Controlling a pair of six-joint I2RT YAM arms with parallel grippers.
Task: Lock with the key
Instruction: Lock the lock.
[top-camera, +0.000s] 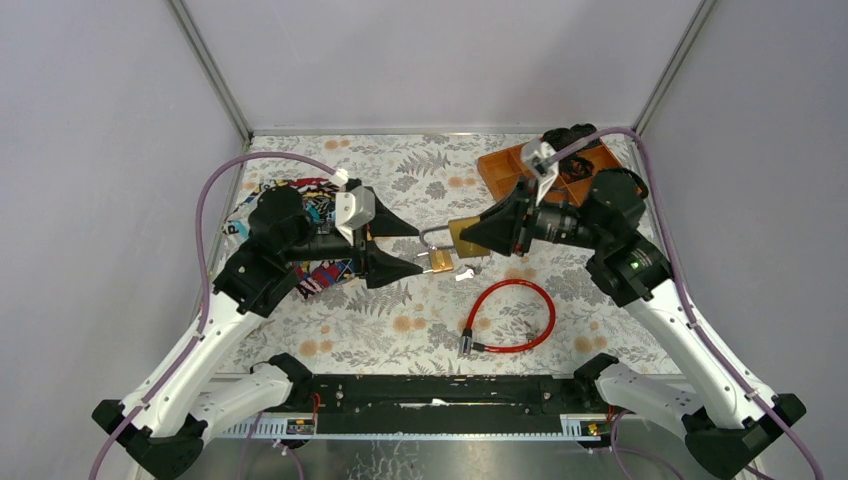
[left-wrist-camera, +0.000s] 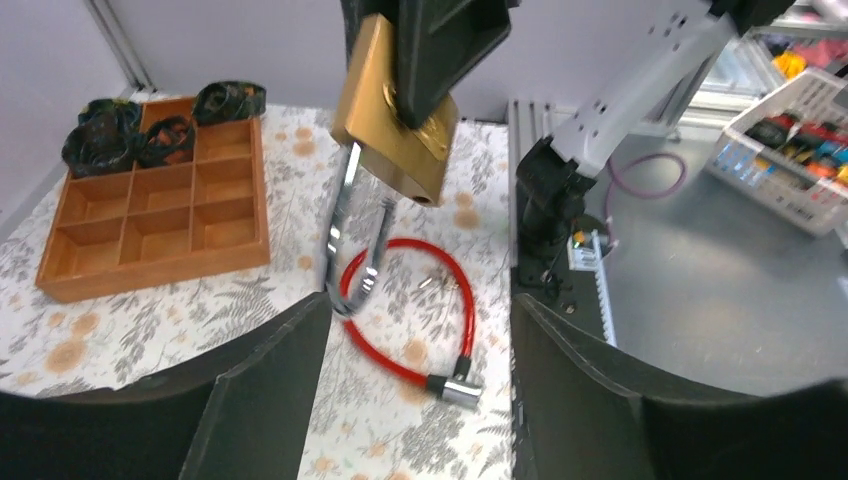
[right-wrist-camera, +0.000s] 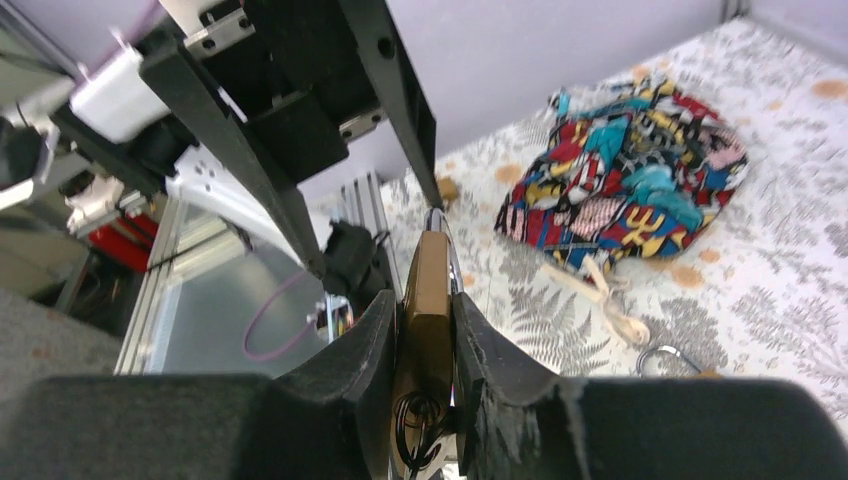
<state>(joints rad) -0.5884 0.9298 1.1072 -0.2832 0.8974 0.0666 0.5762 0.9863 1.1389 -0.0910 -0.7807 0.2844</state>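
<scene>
Brass padlock (left-wrist-camera: 375, 110), steel shackle, centre frame: your right gripper (top-camera: 472, 236) pinches it; left gripper (top-camera: 419, 250) spread, empty. Next, likely: close left gripper on the padlock too.

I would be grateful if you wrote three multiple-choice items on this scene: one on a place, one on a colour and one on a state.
1. Where does the red cable lock lie?
A. in the wooden tray
B. on the table, between the arms
C. on the patterned pouch

2. What colour is the body of the padlock?
A. brass
B. blue
C. white

3. How is the left tool?
A. shut on the padlock
B. shut on the red cable lock
C. open

Answers: 1 B, the top view shows it flat on the table; 2 A, the left wrist view shows a brass body; 3 C, its fingers stand wide apart and grip nothing.
</scene>
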